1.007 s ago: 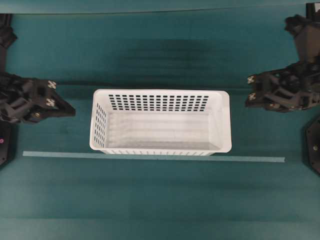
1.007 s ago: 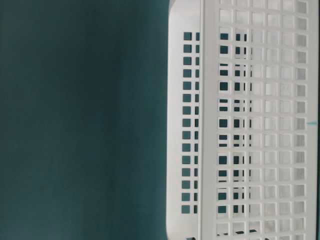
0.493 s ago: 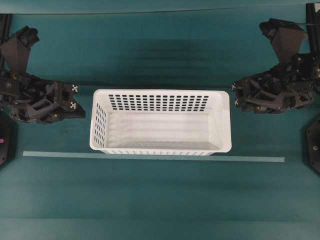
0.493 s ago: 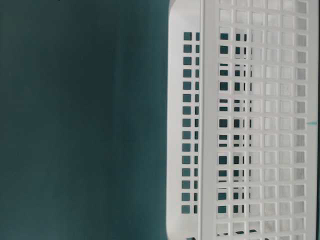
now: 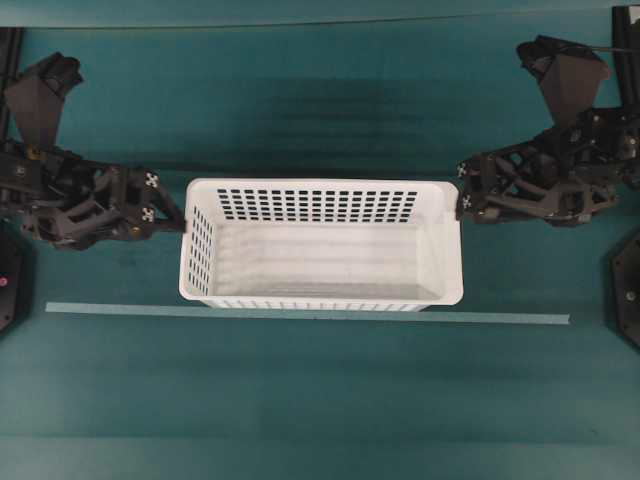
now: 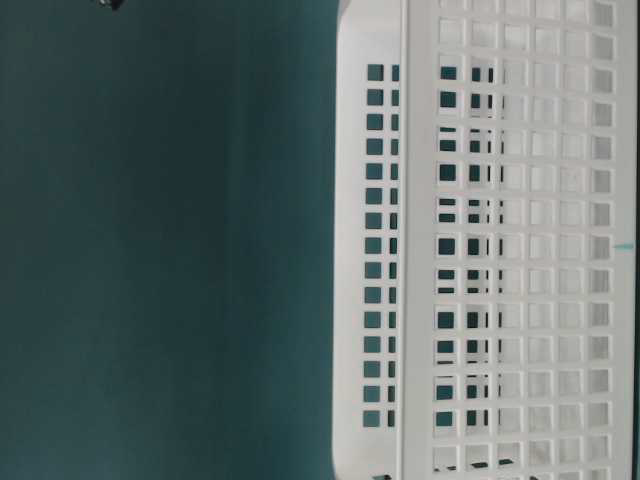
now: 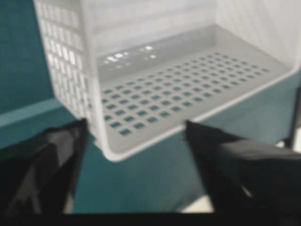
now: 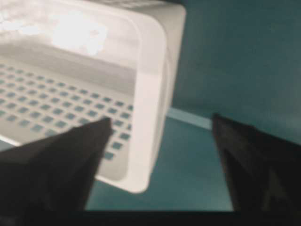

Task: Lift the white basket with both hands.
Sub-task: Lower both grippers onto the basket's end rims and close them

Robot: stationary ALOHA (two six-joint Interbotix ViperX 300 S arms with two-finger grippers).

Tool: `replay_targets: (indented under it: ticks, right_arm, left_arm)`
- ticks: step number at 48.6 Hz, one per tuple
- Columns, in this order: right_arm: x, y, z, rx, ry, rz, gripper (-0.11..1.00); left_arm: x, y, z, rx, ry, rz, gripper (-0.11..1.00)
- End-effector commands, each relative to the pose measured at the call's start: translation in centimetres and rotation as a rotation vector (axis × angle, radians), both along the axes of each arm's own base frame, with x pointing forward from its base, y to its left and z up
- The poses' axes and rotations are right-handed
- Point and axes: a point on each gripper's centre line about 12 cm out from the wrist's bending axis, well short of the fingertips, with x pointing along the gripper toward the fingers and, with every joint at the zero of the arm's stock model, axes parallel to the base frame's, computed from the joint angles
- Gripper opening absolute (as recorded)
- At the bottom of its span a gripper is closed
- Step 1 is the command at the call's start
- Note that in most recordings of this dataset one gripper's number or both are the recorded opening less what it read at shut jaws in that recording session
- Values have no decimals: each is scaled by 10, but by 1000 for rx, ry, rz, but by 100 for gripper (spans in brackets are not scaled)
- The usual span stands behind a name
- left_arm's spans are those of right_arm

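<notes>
Sitting on the teal table (image 5: 320,400) with its long axis running arm to arm, white basket (image 5: 320,295) flanked by left gripper (image 5: 178,218) and right gripper (image 5: 462,192), jaws spread, close to each end rim.

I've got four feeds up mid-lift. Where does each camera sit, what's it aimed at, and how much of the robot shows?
Overhead: above, looking down; basket, left gripper, right gripper.
Table-level: low, rolled sideways, close on basket wall; a dark speck at the top edge.
Left wrist: behind open fingers, basket end.
Right wrist: likewise, fingers.
All share the basket.
</notes>
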Motion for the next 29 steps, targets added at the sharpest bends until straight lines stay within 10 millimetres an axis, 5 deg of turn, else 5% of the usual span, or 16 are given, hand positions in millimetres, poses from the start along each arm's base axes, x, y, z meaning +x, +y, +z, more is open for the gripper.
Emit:
replay_targets:
  ticks: [1, 29]
  right_arm:
    - [7, -1, -7, 3, 9, 0, 97]
    - [39, 6, -82, 75, 135, -52, 95]
  left_arm:
    - [9, 1, -5, 1, 20, -1, 96]
    - [52, 12, -83, -25, 239, 22, 92]
